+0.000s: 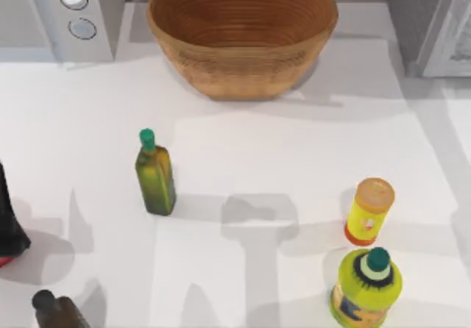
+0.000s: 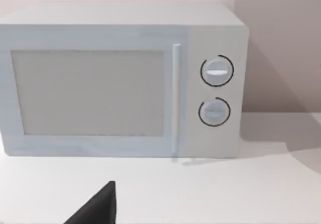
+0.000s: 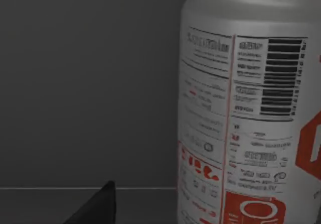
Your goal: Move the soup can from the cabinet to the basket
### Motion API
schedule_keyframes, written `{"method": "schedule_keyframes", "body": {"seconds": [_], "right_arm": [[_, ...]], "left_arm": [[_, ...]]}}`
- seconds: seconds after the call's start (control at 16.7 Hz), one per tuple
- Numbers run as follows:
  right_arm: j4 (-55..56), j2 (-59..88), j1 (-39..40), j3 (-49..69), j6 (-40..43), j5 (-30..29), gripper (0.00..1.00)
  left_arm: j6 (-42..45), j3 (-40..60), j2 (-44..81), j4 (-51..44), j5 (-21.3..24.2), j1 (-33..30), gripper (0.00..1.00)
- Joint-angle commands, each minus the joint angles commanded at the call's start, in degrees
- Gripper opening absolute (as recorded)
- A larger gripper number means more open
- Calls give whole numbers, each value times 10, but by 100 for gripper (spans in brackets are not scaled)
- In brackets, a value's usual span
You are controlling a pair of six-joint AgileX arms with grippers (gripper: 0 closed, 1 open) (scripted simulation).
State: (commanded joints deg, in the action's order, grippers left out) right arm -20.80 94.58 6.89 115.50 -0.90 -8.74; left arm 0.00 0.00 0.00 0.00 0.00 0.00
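The soup can (image 3: 251, 108), silver-white with red label marks and a barcode, stands upright against the grey inner wall of the cabinet (image 3: 85, 83), very close in the right wrist view. A dark tip of my right gripper (image 3: 95, 209) shows low beside the can, apart from it. In the top view the cabinet (image 1: 423, 19) is at the far right corner, its white-framed door (image 1: 455, 45) on its near side. The brown wicker basket (image 1: 243, 67) sits at the far middle of the table. A dark tip of my left gripper (image 2: 95, 209) faces the white microwave (image 2: 120, 83).
The microwave (image 1: 70, 15) with two dials fills the far left corner. On the table stand a green bottle (image 1: 154, 173), a yellow orange-lidded canister (image 1: 369, 212), a yellow-green bottle (image 1: 366, 287), a dark bottle (image 1: 55, 309) and a black object (image 1: 9, 225) at the left edge.
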Motion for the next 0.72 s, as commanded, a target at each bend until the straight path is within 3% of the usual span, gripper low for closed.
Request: {"method": "schedule_keyframes", "body": {"seconds": [0.42, 0.72], "right_arm": [[1, 19, -2, 19, 0, 1, 100], [-23, 95, -9, 121, 0, 5, 100]], "left_arm": [[0, 0, 0, 0, 0, 0, 100], [0, 0, 0, 0, 0, 0, 100]]}}
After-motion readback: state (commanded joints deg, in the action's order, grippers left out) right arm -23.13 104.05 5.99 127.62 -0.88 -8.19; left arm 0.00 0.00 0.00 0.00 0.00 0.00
